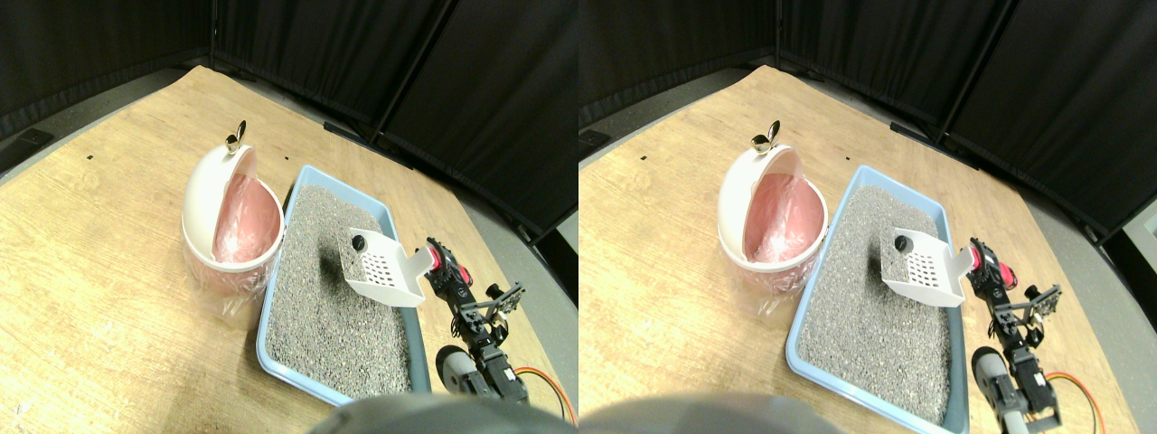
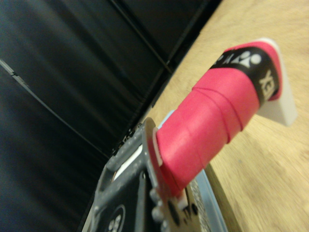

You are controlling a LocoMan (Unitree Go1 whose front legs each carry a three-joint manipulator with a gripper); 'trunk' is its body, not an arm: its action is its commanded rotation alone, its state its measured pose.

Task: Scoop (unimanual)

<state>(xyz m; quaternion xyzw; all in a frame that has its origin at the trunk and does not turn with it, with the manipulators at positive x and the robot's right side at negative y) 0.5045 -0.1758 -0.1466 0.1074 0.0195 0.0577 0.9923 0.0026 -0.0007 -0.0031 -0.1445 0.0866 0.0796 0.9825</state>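
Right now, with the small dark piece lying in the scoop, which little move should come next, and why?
Probably tip the scoop's front up, so the dark piece rolls back toward the handle. The dark piece sits in it close to the front edge, where it could easily roll out.

The surface I work over is a light wooden board (image 1: 108,271) with visible grain. Black curtain panels (image 1: 316,45) stand behind the board's far edges and close off the background. Dark vertical seams divide them. A strip of grey floor (image 1: 506,244) runs between the board and the curtains. A small dark mark (image 1: 90,157) sits on the board near its far-left edge. Beyond that edge, a flat black object (image 1: 27,142) lies on the grey floor; I cannot identify it.
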